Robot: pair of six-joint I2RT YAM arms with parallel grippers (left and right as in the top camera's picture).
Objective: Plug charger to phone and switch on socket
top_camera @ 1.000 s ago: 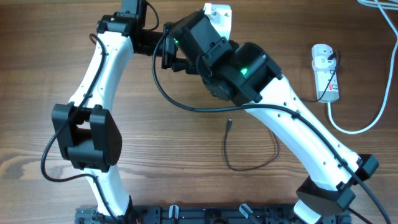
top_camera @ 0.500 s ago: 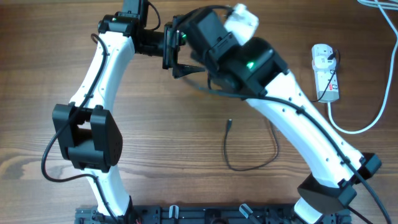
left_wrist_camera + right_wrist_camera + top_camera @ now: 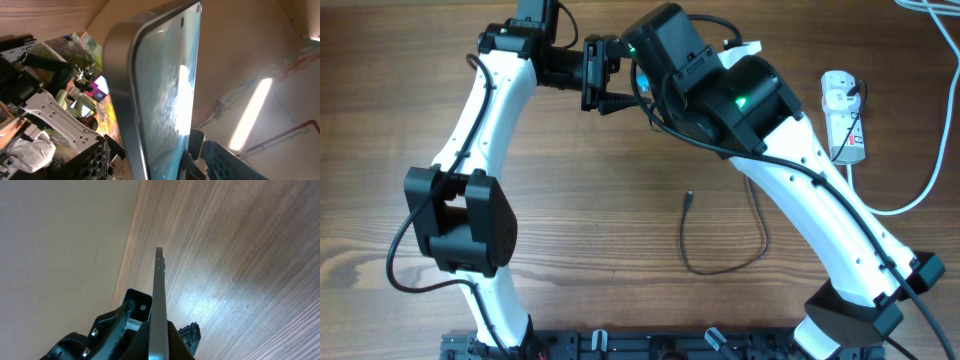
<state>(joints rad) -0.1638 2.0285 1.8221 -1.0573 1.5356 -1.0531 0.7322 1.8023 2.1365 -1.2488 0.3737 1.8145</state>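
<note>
The phone (image 3: 165, 90), with its cyan screen, is held off the table at the back, between the two wrists. Only a sliver of it (image 3: 642, 88) shows from overhead. My right gripper (image 3: 159, 330) is shut on the phone (image 3: 159, 295), which appears edge-on there. My left gripper (image 3: 615, 88) has a finger on either side of the same phone, but contact is unclear. The charger cable (image 3: 720, 268) lies looped on the table, its connector tip (image 3: 689, 197) loose and apart from the phone. The socket (image 3: 843, 115) lies at the right.
A thick white cord (image 3: 910, 205) curves from the socket off the right edge. The right arm's white link (image 3: 820, 200) passes over part of the charger loop. A black rail (image 3: 620, 345) runs along the front edge.
The right wrist has rolled and shifted toward the back right, carrying the phone. The left arm has hardly moved, and its fingers still straddle the phone.
</note>
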